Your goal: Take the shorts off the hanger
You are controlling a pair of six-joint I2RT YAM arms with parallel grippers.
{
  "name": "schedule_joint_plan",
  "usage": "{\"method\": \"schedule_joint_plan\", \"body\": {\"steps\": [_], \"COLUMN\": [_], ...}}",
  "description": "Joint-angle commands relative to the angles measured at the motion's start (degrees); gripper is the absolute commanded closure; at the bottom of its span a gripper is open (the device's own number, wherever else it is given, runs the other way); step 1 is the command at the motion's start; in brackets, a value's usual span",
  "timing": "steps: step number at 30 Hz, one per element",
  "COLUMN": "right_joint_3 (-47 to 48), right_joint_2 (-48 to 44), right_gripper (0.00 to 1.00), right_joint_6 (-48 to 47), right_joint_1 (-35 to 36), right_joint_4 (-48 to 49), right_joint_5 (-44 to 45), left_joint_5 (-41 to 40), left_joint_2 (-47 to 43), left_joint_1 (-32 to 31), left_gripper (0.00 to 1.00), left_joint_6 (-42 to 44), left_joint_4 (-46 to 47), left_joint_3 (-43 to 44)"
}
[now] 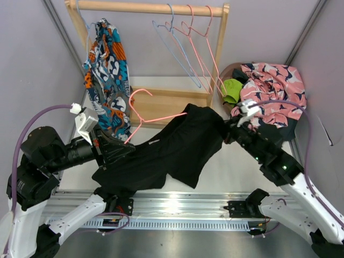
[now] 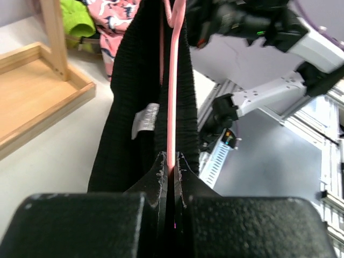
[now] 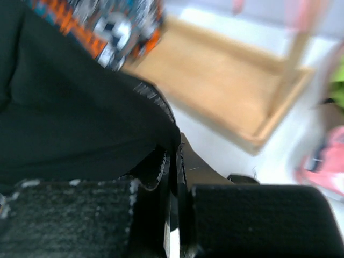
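Note:
Plain black shorts (image 1: 177, 150) hang stretched between my two arms, still draped on a pink hanger (image 1: 141, 110). My left gripper (image 1: 124, 144) is shut on the hanger's pink wire (image 2: 173, 97), which runs up between the folds of the black shorts (image 2: 126, 107). My right gripper (image 1: 230, 129) is shut on the shorts' right edge. In the right wrist view the black cloth (image 3: 70, 123) is pinched between the fingers of that gripper (image 3: 173, 153). Multicolour print shorts (image 1: 107, 80) hang on the rack at the left.
The wooden rack (image 1: 177, 9) holds three empty wire hangers (image 1: 188, 48), with its wooden base tray (image 1: 177, 99) below. At the right, a brown basket (image 1: 228, 70) holds pink printed shorts (image 1: 274, 88) and lime green shorts (image 1: 232, 90). Grey walls close in on both sides.

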Motion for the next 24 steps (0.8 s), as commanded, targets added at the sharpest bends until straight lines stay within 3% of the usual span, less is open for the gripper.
{"method": "schedule_joint_plan", "body": {"steps": [1, 10, 15, 18, 24], "right_joint_3": [0.9, 2.6, 1.5, 1.0, 1.5], "right_joint_2": [-7.3, -16.5, -16.9, -16.2, -17.1], "right_gripper": [1.00, 1.00, 1.00, 1.00, 1.00], "right_joint_6": [-1.0, -0.7, 1.1, 2.1, 2.7], "right_joint_1": [-3.4, -10.2, -10.2, -10.2, -10.1], "right_joint_4": [-2.7, -14.4, -15.3, -14.8, -16.3], "right_joint_5": [7.0, 14.8, 14.1, 8.9, 13.6], "left_joint_5": [-5.2, -8.8, -9.8, -10.9, -15.3], "left_joint_2": [-0.7, -1.3, -1.1, -1.1, -1.3], "left_joint_1": [-0.5, -0.6, -0.6, -0.6, -0.6], "left_gripper": [1.00, 1.00, 1.00, 1.00, 1.00], "left_joint_6": [2.2, 2.7, 2.6, 2.5, 2.7], "left_joint_4": [2.2, 1.4, 1.3, 1.5, 1.0], "left_joint_3": [1.1, 1.7, 2.5, 2.5, 3.1]}}
